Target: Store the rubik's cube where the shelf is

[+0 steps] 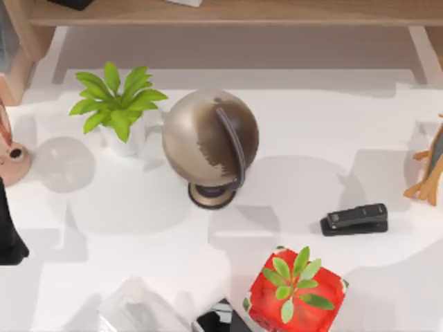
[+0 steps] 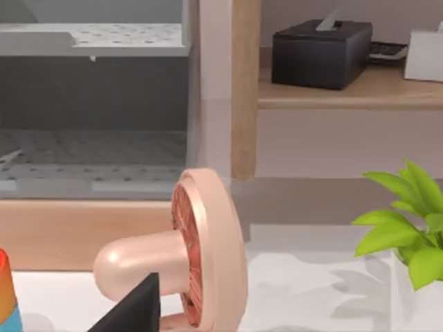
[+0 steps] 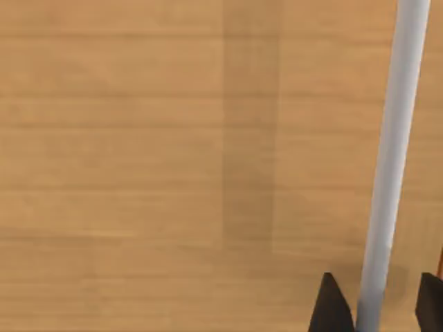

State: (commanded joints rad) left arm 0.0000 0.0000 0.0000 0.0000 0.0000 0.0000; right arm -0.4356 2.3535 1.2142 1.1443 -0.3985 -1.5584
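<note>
The shelf (image 1: 228, 12) ran along the far edge of the white desk (image 1: 311, 138), its long light-brown board resting on wooden side supports. Where the rubik's cube lay could not be told. In the right wrist view, the right end effector (image 3: 379, 308) was close to a light-brown wooden surface. Its two dark fingertips (image 3: 329, 306) stood apart with nothing gripped, and a pale bar (image 3: 394, 138) ran past behind the gap. The left arm (image 1: 8, 235) sat at the desk's left edge. Its end effector (image 2: 135, 308) was just beside a pink fan, and whether it was open or closed could not be told. A brown globe (image 1: 210, 142) stood near the middle of the desk, with a potted green plant (image 1: 118, 104) to its left. A black stapler (image 1: 354, 219) lay to the right of the globe. A red box holding a green plant (image 1: 294, 290) stood at the near edge. A black box (image 2: 320, 53) rested on the shelf board.
</note>
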